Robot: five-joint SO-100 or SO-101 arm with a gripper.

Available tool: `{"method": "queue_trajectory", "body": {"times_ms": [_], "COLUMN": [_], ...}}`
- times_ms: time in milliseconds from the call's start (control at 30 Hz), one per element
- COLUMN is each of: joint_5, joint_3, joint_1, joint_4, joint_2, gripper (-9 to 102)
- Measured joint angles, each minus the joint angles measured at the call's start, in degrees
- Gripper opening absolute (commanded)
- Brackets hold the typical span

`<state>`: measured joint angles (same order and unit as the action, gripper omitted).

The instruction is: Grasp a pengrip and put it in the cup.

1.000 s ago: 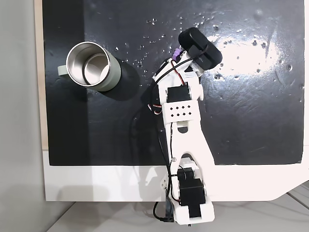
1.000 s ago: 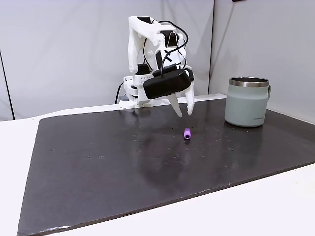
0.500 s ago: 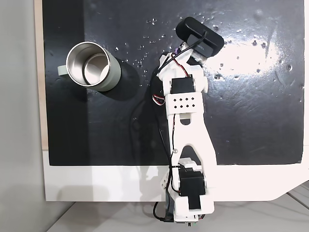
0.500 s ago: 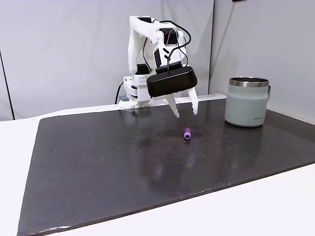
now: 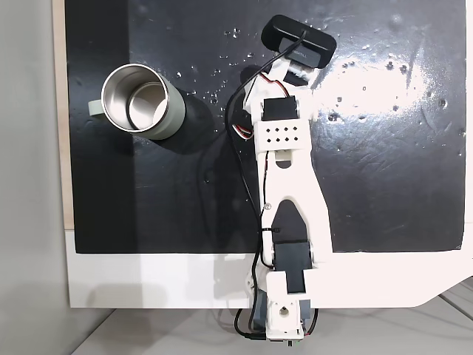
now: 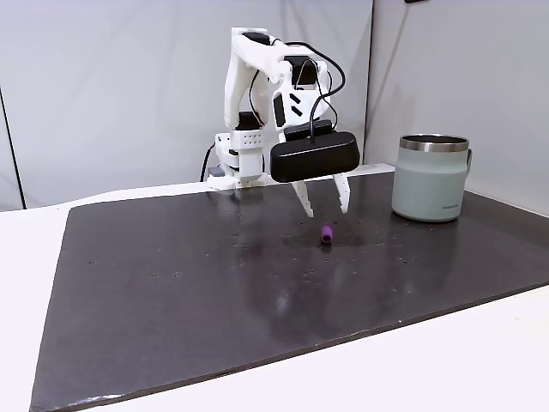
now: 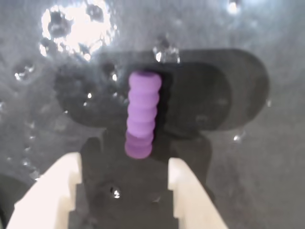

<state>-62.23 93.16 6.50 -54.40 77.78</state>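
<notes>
The pincer (image 6: 325,202) has swung over and dropped toward the black desk (image 6: 171,283) within the last second; its jaws are partly open and empty, now straddling the line of the target. The sage-green cup (image 6: 431,178) stands well apart. The purple pengrip (image 7: 141,119) lies flat just ahead of the fingertips (image 7: 183,174), so a short further descent should bracket it.

Pengrip under the gripper, cup off to the side on the mat.

In the wrist view the pengrip (image 7: 141,114) lies on the mat (image 7: 267,181), pointing toward 12 o'clock, just beyond the gap between the fingers (image 7: 57,186) of the gripper (image 7: 123,164). In the side fixed view the gripper (image 6: 328,204) hangs above the pengrip (image 6: 327,233), with the cup (image 6: 431,178) well apart at about 2 o'clock from it.
</notes>
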Motion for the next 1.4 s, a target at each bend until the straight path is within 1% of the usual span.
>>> {"method": "queue_trajectory", "body": {"times_ms": [367, 567, 767, 1033, 1200, 1400], "joint_5": [-1.67, -1.67, -2.20, -2.55, -1.14, 3.43], "joint_3": [-3.69, -4.39, -5.89, -6.42, -7.65, -13.36], "joint_1": [-0.35, -0.35, -0.44, -0.53, 0.09, 4.04], "joint_4": [-0.26, -0.26, -0.26, -0.62, -5.54, -14.59], "joint_2": [-7.12, -8.70, -10.20, -10.55, -9.58, -6.15], "gripper": [22, 13, 0, 0, 0, 0]}}
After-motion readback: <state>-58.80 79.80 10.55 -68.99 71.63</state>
